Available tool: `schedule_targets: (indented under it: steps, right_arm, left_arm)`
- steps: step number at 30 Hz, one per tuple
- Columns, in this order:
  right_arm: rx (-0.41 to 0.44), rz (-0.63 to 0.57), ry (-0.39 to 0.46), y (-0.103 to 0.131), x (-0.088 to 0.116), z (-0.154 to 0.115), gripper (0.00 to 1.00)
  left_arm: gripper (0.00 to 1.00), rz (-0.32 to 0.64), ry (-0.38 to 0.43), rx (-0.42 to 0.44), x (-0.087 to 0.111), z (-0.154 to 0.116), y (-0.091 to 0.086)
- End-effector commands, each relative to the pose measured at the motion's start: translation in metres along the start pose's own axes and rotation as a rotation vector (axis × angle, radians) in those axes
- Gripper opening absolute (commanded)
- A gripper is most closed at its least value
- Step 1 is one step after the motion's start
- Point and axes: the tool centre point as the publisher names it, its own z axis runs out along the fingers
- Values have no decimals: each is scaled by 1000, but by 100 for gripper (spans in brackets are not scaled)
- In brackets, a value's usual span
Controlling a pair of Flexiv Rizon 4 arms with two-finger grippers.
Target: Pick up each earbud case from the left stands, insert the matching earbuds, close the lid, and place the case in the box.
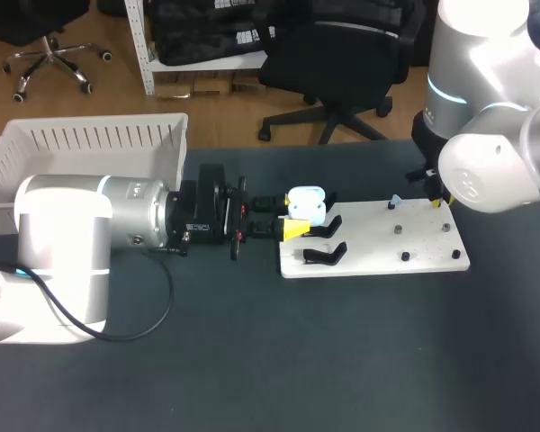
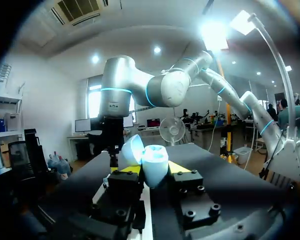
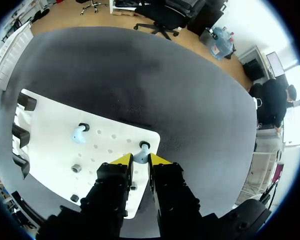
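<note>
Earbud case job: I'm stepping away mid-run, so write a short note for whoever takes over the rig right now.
The left tool is shut on the pale blue plastic earbud case, lid open, held beside the black stands at the white pegboard edge.
The right tool is shut on a pale blue earbud seated on its corner peg.
The second pale blue earbud sits on another peg.
Done: case off its stand, lid open.
Left: insert both earbuds, close lid, place case in the white slatted plastic box.

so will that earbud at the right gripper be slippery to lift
Probably: the earbud looks smooth, rounded and tiny in the right gripper, so it may slip out. Likely very light and rigid. Off its peg it could roll.
</note>
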Motion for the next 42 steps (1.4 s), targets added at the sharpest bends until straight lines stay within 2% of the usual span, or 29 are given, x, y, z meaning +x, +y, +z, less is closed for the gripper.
schedule_targets:
  steps: [1,12,19,23,26,29,30,35,42]
  right_arm:
    - [9,5,-8,3,3,-3,0]
    - [33,29,-20,10,12,-35,0]
    - [32,53,-40,33,23,-74,0]
    - [27,119,-18,57,32,-111,0]
    - [-9,161,-3,76,38,-136,0]
    - [-47,196,12,101,46,-161,0]
    - [-45,203,-7,112,48,-171,0]
    - [-23,201,-38,152,60,-203,0]
    - [25,136,-27,200,81,-229,0]
  left_arm:
    - [0,4,-3,-7,1,0,-2]
    - [0,4,-3,-7,1,0,-2]
    - [0,4,-3,-7,1,0,-2]
    - [0,4,-3,-7,1,0,-2]
    - [0,4,-3,-7,1,0,-2]
    - [0,4,-3,-7,1,0,-2]
    - [0,4,-3,-7,1,0,-2]
    - [0,4,-3,-7,1,0,-2]
    - [0,4,-3,-7,1,0,-2]
